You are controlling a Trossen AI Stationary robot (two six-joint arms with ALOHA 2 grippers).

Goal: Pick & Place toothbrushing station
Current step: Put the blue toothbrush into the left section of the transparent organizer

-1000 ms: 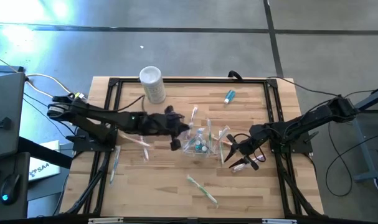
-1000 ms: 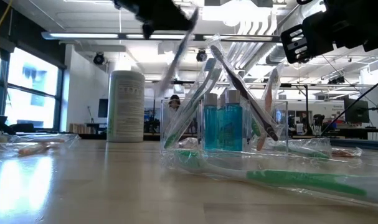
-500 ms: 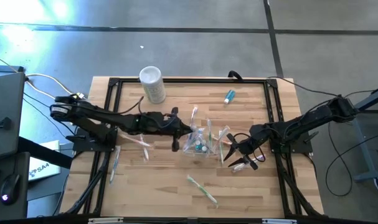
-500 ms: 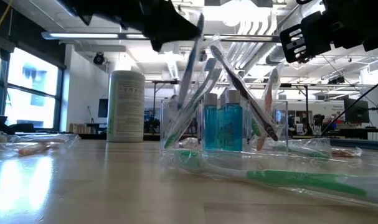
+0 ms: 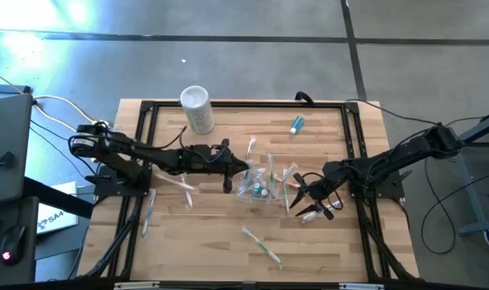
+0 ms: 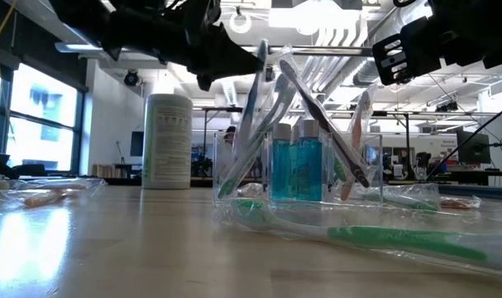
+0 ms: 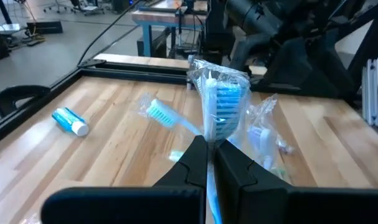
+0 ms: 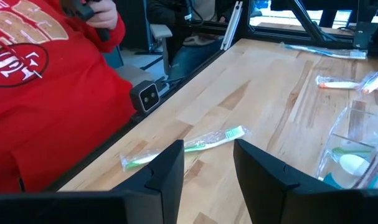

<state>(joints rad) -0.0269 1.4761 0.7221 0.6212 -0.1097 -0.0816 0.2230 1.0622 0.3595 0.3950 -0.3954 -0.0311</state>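
Observation:
The clear cup [image 5: 259,185] stands mid-table with small bottles of teal liquid and several toothbrushes leaning in it. My left gripper [image 5: 238,169] hovers at its left side, shut on a plastic-wrapped toothbrush [image 7: 223,109] with blue bristles. In the low view that toothbrush [image 6: 252,108] slants steeply down into the cup [image 6: 300,165]. My right gripper [image 5: 300,198] waits to the right of the cup, open, with nothing between its fingers [image 8: 170,165]. My left gripper pinches the toothbrush's neck [image 7: 210,146] just below the bristle head between its two fingers. The fingers come nearly level from the table's left and lie across the brush. The head stands above them; the handle [image 6: 241,153] hangs steeply behind the cup's clear wall.
A white cylinder [image 5: 197,109] stands at the far left, and a teal tube [image 5: 296,124] lies at the far side. Wrapped toothbrushes lie loose on the table [image 5: 260,243] [image 5: 177,184] [image 5: 147,211]. A person in a red top [image 8: 45,81] stands at the near edge.
My left gripper has sunk toward the cup and tipped from a downward slant to nearly level, staying shut on the toothbrush. The brush has swung from a steep slant to a somewhat steeper one, its lower end going down into the cup.

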